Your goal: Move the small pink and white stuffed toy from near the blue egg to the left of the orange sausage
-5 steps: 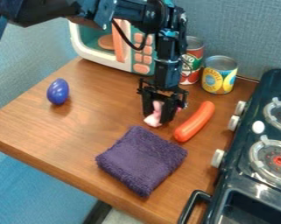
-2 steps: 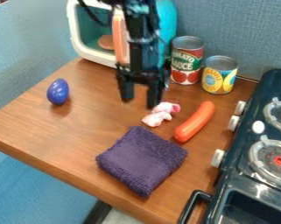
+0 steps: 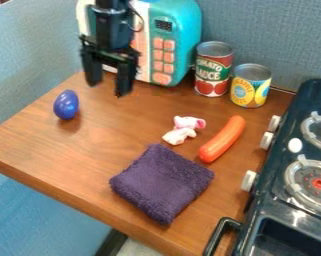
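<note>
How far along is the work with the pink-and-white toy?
Letting go looks done: the toy, between the fingers earlier, lies free on the table beside the orange sausage. In hand: nothing; the open gripper hangs near the microwave. Left: seemingly nothing with the toy.

behind gripper (image 3: 108, 89): smooth plastic microwave (image 3: 181, 30) | below: smooth wood table (image 3: 116, 140), glossy egg (image 3: 66, 105) | farther off: rough cloth towel (image 3: 163, 183), metal cans (image 3: 213, 70)
</note>
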### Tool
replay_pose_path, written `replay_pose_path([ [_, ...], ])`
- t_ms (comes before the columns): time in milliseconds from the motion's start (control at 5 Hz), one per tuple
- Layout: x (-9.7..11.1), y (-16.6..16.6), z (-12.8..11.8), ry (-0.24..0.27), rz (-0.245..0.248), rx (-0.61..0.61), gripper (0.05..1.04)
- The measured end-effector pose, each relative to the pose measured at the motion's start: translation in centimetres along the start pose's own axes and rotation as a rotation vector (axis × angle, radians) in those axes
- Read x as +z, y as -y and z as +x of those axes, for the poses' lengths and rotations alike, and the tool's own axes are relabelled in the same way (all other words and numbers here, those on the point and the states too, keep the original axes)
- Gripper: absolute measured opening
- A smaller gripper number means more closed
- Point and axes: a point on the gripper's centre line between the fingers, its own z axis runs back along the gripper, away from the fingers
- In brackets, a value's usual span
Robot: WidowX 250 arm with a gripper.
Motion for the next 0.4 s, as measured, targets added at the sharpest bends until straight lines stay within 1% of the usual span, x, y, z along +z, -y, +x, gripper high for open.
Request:
replay_pose_path([
  [200, 0.9, -3.2, -0.5, -0.007, 0.084, 0.008, 1.001],
  [400, 0.4, -4.3, 0.2, 0.003, 0.091, -0.048, 1.001],
])
